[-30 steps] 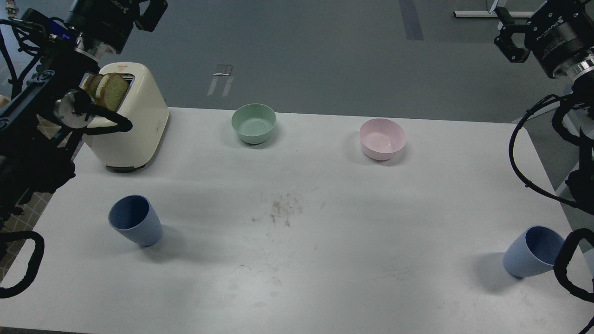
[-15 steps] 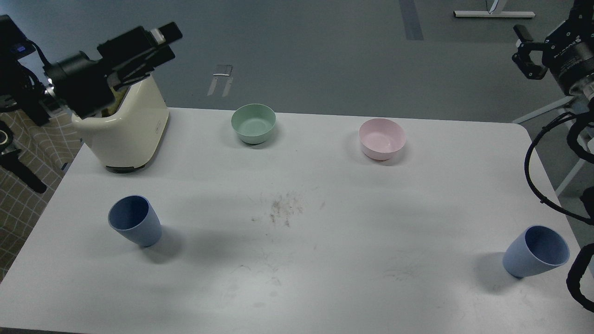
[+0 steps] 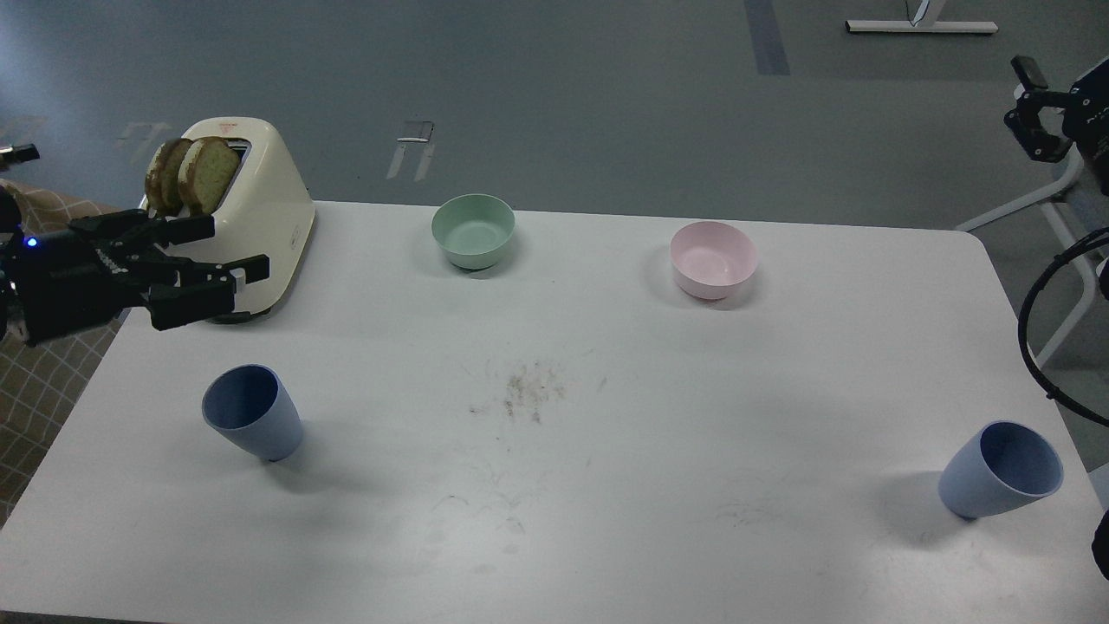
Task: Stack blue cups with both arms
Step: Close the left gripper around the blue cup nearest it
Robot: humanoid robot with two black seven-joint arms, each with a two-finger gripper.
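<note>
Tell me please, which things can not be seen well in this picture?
- Right gripper, head view: dark and small at the right edge; whether it is open cannot be told.
- Toaster: its lower left corner is hidden behind the left gripper.
- Both blue cups: their bottoms inside are too shaded to make out.
- Right arm's cable: cut off by the right edge.

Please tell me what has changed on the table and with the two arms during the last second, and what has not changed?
The left tool came down from the top left corner; it now hovers open in front of the toaster, above the slate blue cup. The right tool drew back toward the right edge. Nothing was taken hold of or let go. Both cups, including the lighter blue cup, both bowls and the toaster stayed in place.
</note>
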